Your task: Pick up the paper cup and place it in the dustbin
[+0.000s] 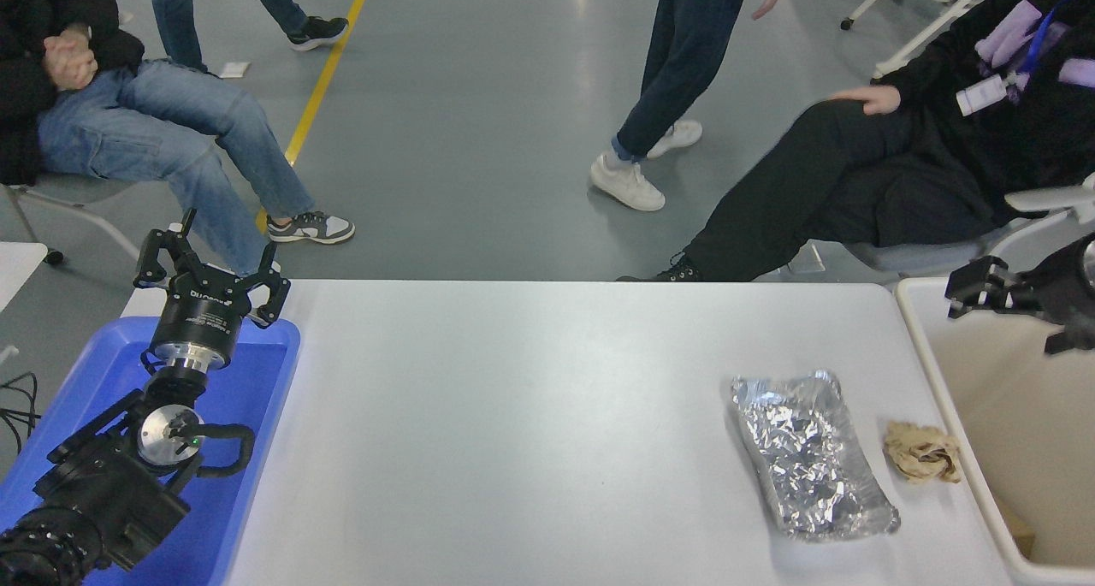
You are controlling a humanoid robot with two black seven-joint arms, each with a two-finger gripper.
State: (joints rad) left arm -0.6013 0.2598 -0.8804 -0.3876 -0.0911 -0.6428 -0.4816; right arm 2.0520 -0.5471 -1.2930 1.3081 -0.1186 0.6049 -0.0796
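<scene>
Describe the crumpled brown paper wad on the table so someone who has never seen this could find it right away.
Start at the white table and go to its right end, beside the big cream dustbin. There a small brown paper wad lies between the bin's rim and a crumpled silver foil tray. It is the only brown, matte thing there, and much smaller than the shiny tray.

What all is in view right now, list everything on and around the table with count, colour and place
table: one, white, centre.
foil tray: one, crumpled silver, table's right part.
paper wad: one, crumpled brown, between the foil tray and the dustbin.
dustbin: one, cream, off the table's right edge.
blue tray: one, bright blue, table's left edge.
paper cup: none visible.
people: two seated, far left and far right; others standing beyond the table.
left end effector: one, black, open, parked over the blue tray.
right end effector: one, black, over the dustbin at the right edge.
</scene>
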